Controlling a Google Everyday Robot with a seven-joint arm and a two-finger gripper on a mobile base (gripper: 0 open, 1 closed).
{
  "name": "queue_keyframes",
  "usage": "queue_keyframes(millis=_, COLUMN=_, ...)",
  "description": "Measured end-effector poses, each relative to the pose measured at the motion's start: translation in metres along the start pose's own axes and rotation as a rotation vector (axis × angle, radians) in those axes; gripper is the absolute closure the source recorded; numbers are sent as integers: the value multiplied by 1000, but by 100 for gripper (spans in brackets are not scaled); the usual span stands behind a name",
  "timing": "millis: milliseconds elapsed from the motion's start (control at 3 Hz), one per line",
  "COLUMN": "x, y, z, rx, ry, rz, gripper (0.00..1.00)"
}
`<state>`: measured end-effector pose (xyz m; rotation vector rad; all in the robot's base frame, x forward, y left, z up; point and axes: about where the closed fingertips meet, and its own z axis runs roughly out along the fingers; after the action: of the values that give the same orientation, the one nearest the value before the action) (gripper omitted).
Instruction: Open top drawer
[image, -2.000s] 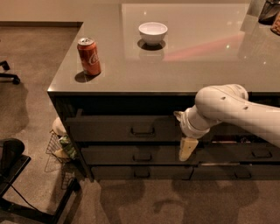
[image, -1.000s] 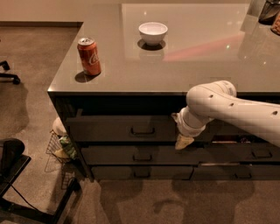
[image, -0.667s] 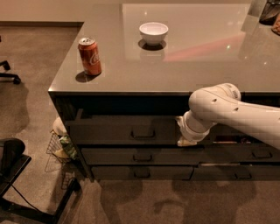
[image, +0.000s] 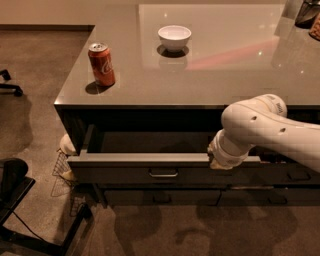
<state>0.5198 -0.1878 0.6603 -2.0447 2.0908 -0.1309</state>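
top drawer (image: 115, 171) partly out, lower centre. end effector (image: 221, 162) at its upper lip, right of handle (image: 163, 173); opening: cannot tell. risk: off-centre pull skews drawer, contact slips.

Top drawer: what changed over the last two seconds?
The top drawer was shut; it has slid out toward the camera and now stands open. The gripper is at the top edge of the drawer's front. The can and bowl stayed put.

My gripper (image: 221, 161), of matt pale plastic, sits on the matt dark top drawer (image: 125, 172) with shiny metal handle (image: 163, 173), under the glossy countertop (image: 225, 75).
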Motion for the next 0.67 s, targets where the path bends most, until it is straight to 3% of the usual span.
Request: queue_keyframes(millis=667, x=-1, y=-2, z=-9, rx=0, ry=0, rz=0, gripper=100)
